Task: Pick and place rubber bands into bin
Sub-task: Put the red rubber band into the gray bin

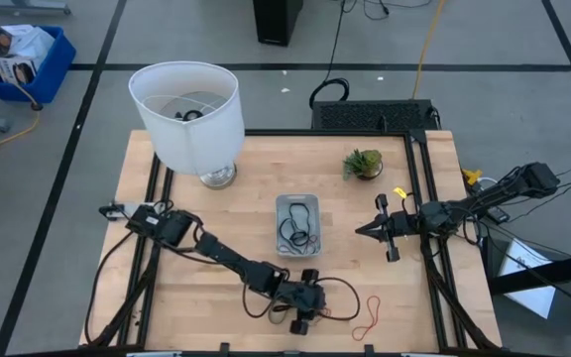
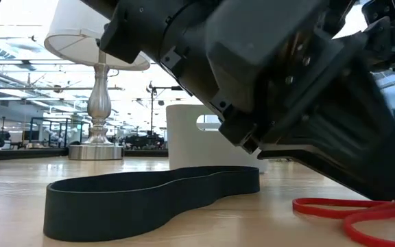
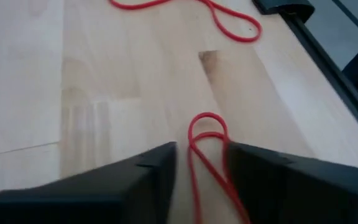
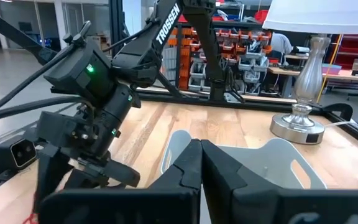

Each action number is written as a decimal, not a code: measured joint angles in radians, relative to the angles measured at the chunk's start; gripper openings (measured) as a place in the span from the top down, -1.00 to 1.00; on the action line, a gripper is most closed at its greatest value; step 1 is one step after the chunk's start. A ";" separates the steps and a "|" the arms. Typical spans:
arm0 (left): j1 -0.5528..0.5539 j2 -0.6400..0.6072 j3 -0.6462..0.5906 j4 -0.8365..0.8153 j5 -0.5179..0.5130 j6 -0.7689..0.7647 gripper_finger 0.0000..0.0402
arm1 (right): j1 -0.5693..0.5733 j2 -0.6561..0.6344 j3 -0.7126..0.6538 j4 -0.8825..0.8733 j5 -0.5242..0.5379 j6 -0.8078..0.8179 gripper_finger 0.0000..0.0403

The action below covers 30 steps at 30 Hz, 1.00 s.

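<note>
A red rubber band (image 3: 205,134) lies flat on the wooden table as a narrow loop. My left gripper (image 3: 201,149) is low over it near the table's front edge (image 1: 308,315), open, with one finger on either side of the loop. A second red rubber band (image 3: 219,15) (image 1: 370,317) lies farther toward the right. A black rubber band (image 2: 149,195) rests on its edge on the table. The pale grey bin (image 1: 297,203) at mid-table holds dark bands. My right gripper (image 1: 362,229) waits shut to the right of the bin. My left gripper comes slanting down from the table's left, and the red band's looped end (image 3: 209,118) shows just past its fingertips. The loop's one strand lies right beside one finger (image 3: 241,162); I cannot tell whether they touch. The band lies flat on the table.
A white lampshade lamp (image 1: 188,114) stands at the far left and a small potted plant (image 1: 363,162) at the far right. Black rails (image 3: 328,56) edge the table on the right. My left gripper and rubber bands are between the bin and the front edge.
</note>
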 joint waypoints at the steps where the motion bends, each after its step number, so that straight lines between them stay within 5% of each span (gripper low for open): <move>1: 0.000 0.001 0.000 -0.001 -0.004 -0.001 0.42 | 0.000 0.000 0.000 0.000 0.000 0.000 1.00; 6: -0.003 0.002 -0.001 0.006 0.003 0.001 0.94 | 0.000 0.000 0.000 -0.007 0.000 0.001 1.00; 15: -0.011 -0.038 -0.009 0.041 -0.049 0.119 0.98 | 0.000 0.000 0.000 -0.013 0.000 0.019 1.00; 30: -0.065 -0.329 -0.004 -0.009 -0.250 0.249 0.99 | 0.000 0.000 0.000 -0.017 -0.003 0.031 1.00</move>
